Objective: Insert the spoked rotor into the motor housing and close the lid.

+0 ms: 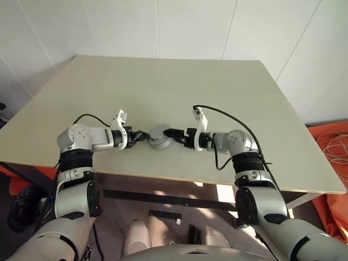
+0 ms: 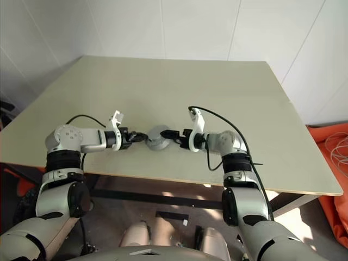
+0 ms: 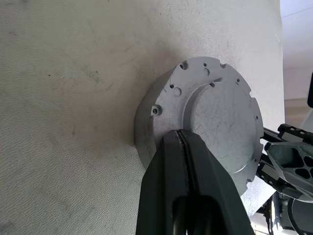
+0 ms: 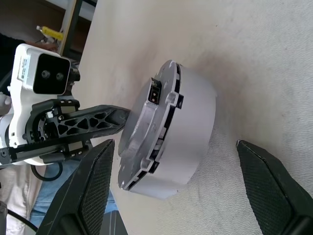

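Silver-grey motor housing and lid — pale beige table.

Your left gripper has its fingers pressed together; your right gripper spreads its fingers wide, both arms angled inward.

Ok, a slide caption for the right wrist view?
Open right end effector straddles the lidded motor housing; shut left end effector braces its lid.

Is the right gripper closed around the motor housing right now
No, the right gripper stands wide open, its fingers on either side of the motor housing without touching it.
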`<act>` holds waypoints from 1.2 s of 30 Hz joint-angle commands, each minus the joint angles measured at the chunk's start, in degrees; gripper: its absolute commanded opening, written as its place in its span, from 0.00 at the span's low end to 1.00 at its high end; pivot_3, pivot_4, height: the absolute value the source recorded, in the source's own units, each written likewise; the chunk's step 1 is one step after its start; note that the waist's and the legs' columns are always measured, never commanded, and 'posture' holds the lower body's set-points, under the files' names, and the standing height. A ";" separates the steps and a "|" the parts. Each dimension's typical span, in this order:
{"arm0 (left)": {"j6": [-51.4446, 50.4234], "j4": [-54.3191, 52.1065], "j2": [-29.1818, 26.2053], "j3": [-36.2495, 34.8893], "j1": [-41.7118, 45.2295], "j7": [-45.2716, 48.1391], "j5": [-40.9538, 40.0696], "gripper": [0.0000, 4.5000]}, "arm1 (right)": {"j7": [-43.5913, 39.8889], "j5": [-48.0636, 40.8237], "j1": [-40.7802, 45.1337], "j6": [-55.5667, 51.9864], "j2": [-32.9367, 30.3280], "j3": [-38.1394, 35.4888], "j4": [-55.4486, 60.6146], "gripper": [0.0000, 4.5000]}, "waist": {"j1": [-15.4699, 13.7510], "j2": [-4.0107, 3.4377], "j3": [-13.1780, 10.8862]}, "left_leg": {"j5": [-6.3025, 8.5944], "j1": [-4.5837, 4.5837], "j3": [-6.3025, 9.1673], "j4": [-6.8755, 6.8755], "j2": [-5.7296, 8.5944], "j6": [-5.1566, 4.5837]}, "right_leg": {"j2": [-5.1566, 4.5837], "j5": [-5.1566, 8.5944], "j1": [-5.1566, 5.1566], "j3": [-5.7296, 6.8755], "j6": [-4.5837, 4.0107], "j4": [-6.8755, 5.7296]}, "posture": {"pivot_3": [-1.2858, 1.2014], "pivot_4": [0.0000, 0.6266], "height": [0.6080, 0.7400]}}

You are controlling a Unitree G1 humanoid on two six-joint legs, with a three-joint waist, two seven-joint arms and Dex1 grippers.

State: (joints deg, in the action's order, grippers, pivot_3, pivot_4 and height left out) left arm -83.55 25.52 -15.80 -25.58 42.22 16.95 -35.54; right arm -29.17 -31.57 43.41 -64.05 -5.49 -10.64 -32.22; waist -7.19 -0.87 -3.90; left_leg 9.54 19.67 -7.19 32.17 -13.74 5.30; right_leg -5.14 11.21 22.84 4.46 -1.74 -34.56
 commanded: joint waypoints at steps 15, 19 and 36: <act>0.16 -1.15 -0.23 -0.44 -0.70 -1.17 0.96 0.00 | 4.76 -3.20 3.57 -1.65 5.05 -5.81 -0.71 0.99 | 0.03 0.00 0.00 | 0.00 0.05 0.00 -0.04 0.00 0.00 | 0.00 0.00 0.09 0.00 0.00 0.00 | 0.52 0.00 1.00; 0.40 -0.99 -0.25 -0.44 -0.66 -1.16 1.05 0.00 | 6.28 -3.64 3.70 -2.93 6.08 -6.75 -0.56 0.96 | 0.03 0.00 0.00 | 0.00 0.05 0.00 -0.05 0.00 0.00 | 0.00 0.00 0.11 0.00 0.00 0.00 | 0.52 0.00 1.00; 0.54 -1.49 -0.16 -1.08 -0.80 -1.56 1.22 0.00 | 7.95 -3.84 4.70 -3.40 6.67 -8.61 -1.12 0.46 | 0.00 -0.01 0.00 | -0.01 0.20 0.00 -0.06 0.00 0.02 | 0.00 0.02 0.21 -0.01 0.03 0.02 | 0.52 0.00 1.00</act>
State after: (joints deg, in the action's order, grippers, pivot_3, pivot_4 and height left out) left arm -82.77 24.38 -15.94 -27.07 41.81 15.96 -34.78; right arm -21.05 -33.80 46.19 -67.60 0.58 -19.02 -34.00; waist -7.19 -0.88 -3.90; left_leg 9.53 19.90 -7.19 32.11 -13.74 5.32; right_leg -5.14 11.23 23.06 4.45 -1.71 -34.55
